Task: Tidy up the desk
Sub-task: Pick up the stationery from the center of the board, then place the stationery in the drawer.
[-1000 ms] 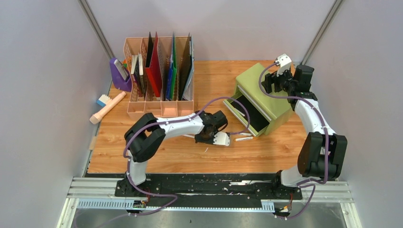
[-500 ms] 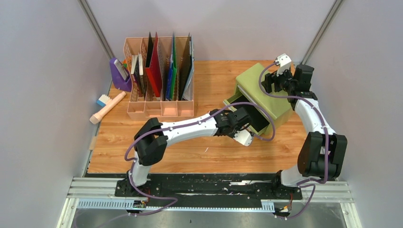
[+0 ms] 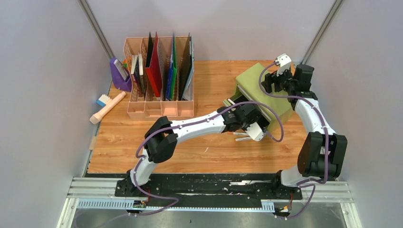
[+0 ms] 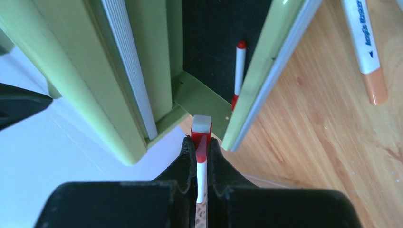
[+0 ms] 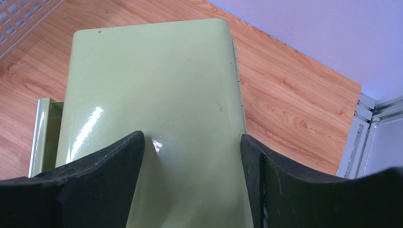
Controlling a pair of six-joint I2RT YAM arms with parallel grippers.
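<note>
The desk (image 3: 190,147) is light wood. At its right stands a green drawer cabinet (image 3: 259,78) with its lower drawer (image 4: 209,102) pulled out. My left gripper (image 4: 201,152) is shut on a white marker with a red cap (image 4: 201,137), held just above the left end of the open drawer. In the top view the left gripper (image 3: 252,124) covers most of the drawer. Another red-capped marker (image 4: 239,71) lies inside. My right gripper (image 5: 192,156) stands open over the cabinet's top (image 5: 157,85), holding nothing, and shows in the top view as well (image 3: 280,78).
An orange-tipped marker (image 4: 368,52) lies on the wood beside the drawer front; loose markers (image 3: 243,137) show near the left wrist. A peach file organizer (image 3: 159,80) with folders stands at the back left, with a purple holder (image 3: 119,75), a peach cylinder (image 3: 108,108) and a blue-white eraser (image 3: 101,99).
My left arm has swung right from the middle of the desk to the open drawer, carrying the marker. The right arm has not moved.
</note>
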